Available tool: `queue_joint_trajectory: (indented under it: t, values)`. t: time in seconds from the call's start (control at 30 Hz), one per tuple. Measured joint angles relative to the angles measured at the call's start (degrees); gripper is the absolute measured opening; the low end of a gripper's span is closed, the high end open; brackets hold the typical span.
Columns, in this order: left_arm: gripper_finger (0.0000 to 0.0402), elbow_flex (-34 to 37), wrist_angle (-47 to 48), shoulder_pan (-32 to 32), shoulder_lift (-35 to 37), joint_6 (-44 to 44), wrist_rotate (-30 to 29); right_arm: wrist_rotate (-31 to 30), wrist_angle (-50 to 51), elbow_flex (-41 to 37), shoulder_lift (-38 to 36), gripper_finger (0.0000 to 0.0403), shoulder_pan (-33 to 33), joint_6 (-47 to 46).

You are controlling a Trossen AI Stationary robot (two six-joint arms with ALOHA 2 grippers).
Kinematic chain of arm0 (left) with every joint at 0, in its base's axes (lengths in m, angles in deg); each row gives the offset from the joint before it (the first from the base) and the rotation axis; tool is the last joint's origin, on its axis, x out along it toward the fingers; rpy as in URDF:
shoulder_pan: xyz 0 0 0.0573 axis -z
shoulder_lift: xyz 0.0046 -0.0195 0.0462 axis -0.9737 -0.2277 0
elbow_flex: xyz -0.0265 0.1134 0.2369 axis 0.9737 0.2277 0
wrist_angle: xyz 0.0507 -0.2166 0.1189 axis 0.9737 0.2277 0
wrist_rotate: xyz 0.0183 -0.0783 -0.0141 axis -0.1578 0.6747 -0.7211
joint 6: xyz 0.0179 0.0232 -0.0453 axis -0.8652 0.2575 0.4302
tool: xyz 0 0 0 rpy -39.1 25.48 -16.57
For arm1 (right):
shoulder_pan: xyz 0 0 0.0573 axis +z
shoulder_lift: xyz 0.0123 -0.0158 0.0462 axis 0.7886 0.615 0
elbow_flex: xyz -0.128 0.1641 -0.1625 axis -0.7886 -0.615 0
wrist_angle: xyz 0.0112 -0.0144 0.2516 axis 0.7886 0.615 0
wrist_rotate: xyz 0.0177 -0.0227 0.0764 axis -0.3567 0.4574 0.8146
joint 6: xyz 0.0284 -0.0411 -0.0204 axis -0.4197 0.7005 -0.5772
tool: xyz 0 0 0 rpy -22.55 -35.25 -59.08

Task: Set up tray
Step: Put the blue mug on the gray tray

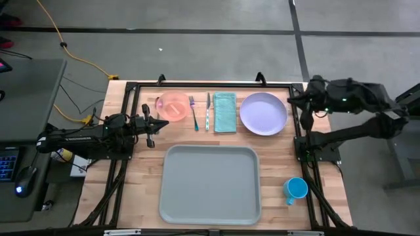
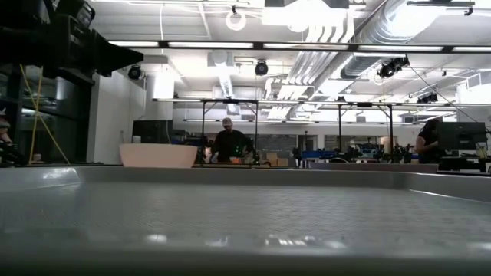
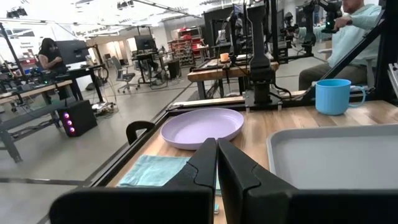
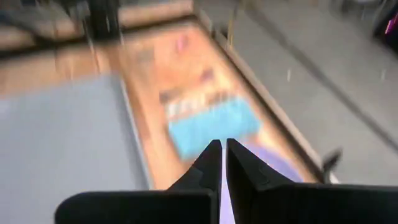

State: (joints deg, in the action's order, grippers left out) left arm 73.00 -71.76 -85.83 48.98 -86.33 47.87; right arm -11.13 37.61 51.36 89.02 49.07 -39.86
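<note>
From above, you had the tray (image 1: pixel 210 184) lying flat on the near middle of the wooden table (image 1: pixel 141 177), with nothing on it. Beyond it ran a row: pink bowl (image 1: pixel 173 105), fork (image 1: pixel 193 112), knife (image 1: pixel 208 110), teal napkin (image 1: pixel 225 111) and lilac plate (image 1: pixel 263 113); a blue cup (image 1: pixel 296 189) stood near the tray's right edge. Your left gripper (image 1: pixel 153 126) hovered at the table's left side, just near of the bowl; your right gripper (image 1: pixel 293 99) hung at the far right corner. At table height, the tray's rim (image 2: pixel 245 180) filled the foreground, the bowl (image 2: pixel 158 156) behind it. Your left wrist camera showed its fingers (image 3: pixel 202 163) pressed nearly together, gripping nothing. The right wrist view showed fingers (image 4: pixel 211 160) closed, empty, by the lilac plate, with napkin (image 4: pixel 214 127) and tray (image 4: pixel 62 143) farther off.
</note>
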Motion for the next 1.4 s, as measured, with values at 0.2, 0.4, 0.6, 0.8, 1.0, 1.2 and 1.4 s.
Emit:
queue_joint_trajectory:
  t: [0.2,0.4,0.6,0.8,1.0,1.2,1.4]
  values:
    - [0.0046,0.0,0.0,0.0,0.0,-1.3,-0.5,8.5,15.9,4.1,7.9,0.0,0.0,-6.0]
    - [0.0046,0.0,0.0,0.0,0.0,-1.5,-1.4,21.8,10.5,-0.5,9.1,0.0,0.0,-13.2]
    - [0.0046,0.0,0.2,0.0,0.0,-1.5,-1.4,32.0,10.0,-8.7,8.7,0.0,0.0,-27.1]
    - [0.0046,0.0,0.2,0.0,0.0,-1.5,-1.4,41.0,6.6,-21.6,6.7,0.0,0.0,-38.2]
    - [0.0046,0.0,0.2,0.0,0.0,-1.5,-1.4,55.3,-4.4,-30.8,4.5,0.0,3.1,-45.0]
    - [0.0046,0.0,0.3,0.0,0.0,-1.5,-0.6,53.3,-22.6,-34.0,1.6,0.0,13.4,-57.5]
    - [0.0046,0.0,0.9,0.0,0.0,-1.4,0.2,43.1,-34.1,-34.5,1.7,0.0,26.3,-72.8]
